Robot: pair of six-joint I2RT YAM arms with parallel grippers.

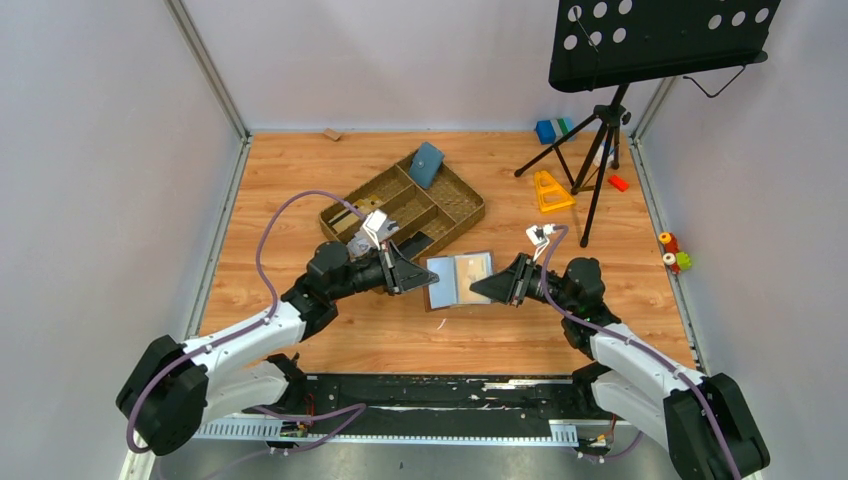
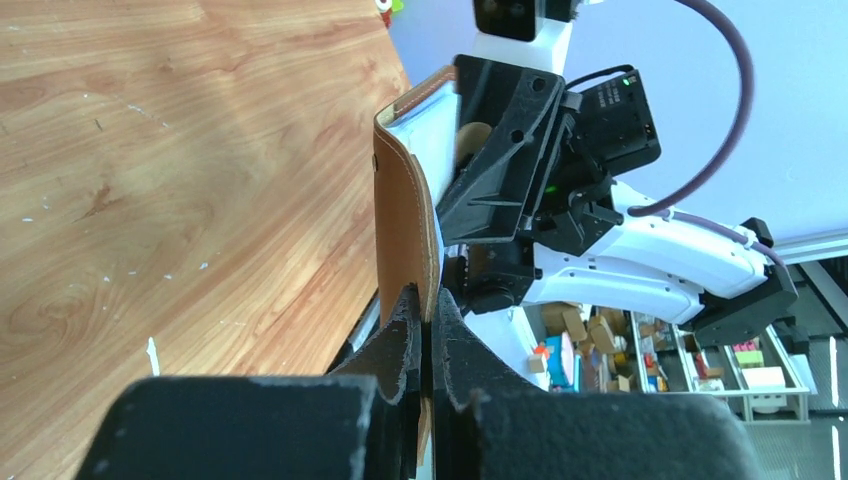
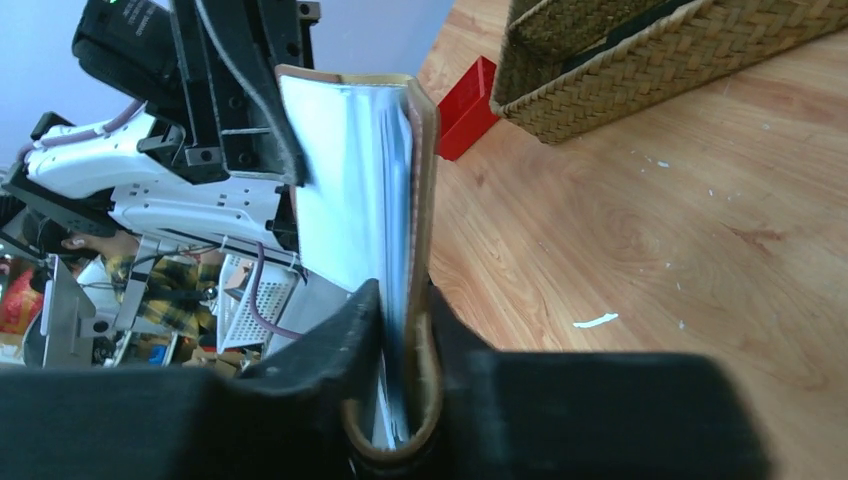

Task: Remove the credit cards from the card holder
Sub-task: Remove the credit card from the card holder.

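The card holder (image 1: pixel 458 278) hangs open between my two grippers, well above the wooden table, brown outside and pale inside. My left gripper (image 1: pixel 420 278) is shut on its left edge; in the left wrist view the brown cover (image 2: pixel 405 210) stands pinched between the jaws (image 2: pixel 428 310). My right gripper (image 1: pixel 482 288) is closed on the right edge. In the right wrist view the fingers (image 3: pixel 405 310) squeeze the brown cover and clear sleeves (image 3: pixel 350 180) together. I cannot make out the credit cards inside the sleeves.
A woven divided tray (image 1: pixel 455 215) lies behind the grippers, with a blue-teal pouch (image 1: pixel 427 165) in its far corner. A music stand tripod (image 1: pixel 600 150), an orange triangle (image 1: pixel 548 190), a red block (image 1: pixel 618 183) and small toys (image 1: pixel 672 252) are at the right.
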